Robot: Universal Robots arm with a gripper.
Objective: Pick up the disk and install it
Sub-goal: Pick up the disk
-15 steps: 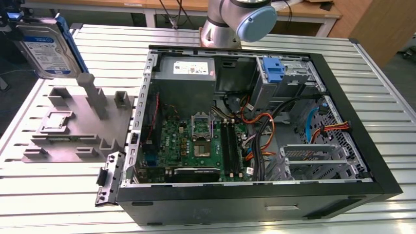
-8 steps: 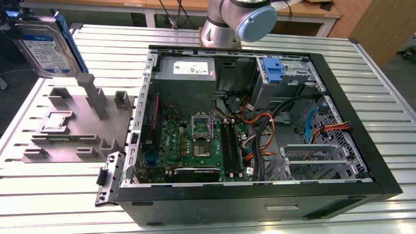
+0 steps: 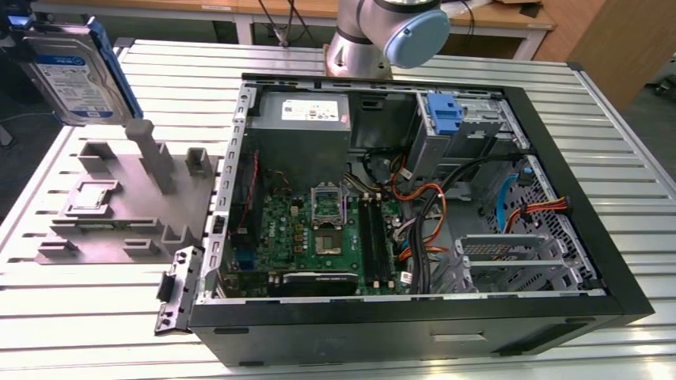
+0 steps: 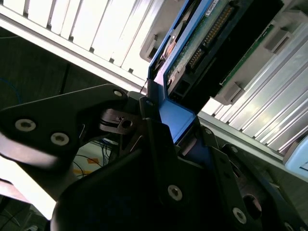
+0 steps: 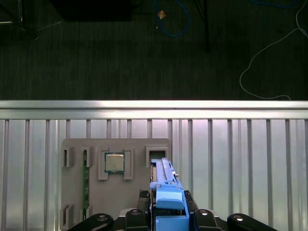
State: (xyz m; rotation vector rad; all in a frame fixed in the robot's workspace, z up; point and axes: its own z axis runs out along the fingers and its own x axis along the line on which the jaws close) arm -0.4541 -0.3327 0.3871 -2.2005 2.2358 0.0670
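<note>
Gripper pinches the disk by its blue carrier edge — I hold it upright, above the holder, so it clears the slot walls.

**Desk:** What colours are on your feed?

**Operator:** I've got the silver rectangular disk, with a white-and-blue label and a blue plastic frame. In the second wrist view I see its underside as green circuit board. My matte black metal tool has silver screw heads.

**Desk:** And around it?

**Operator:** I see a ribbed silver aluminium tabletop, striped by parallel slats. The moulded plastic holder block is plain grey. The big metal computer case is black. Inside I see a green motherboard, orange cables and a blue plastic bracket. In the first wrist view I see dark charcoal carpeted floor.
</note>
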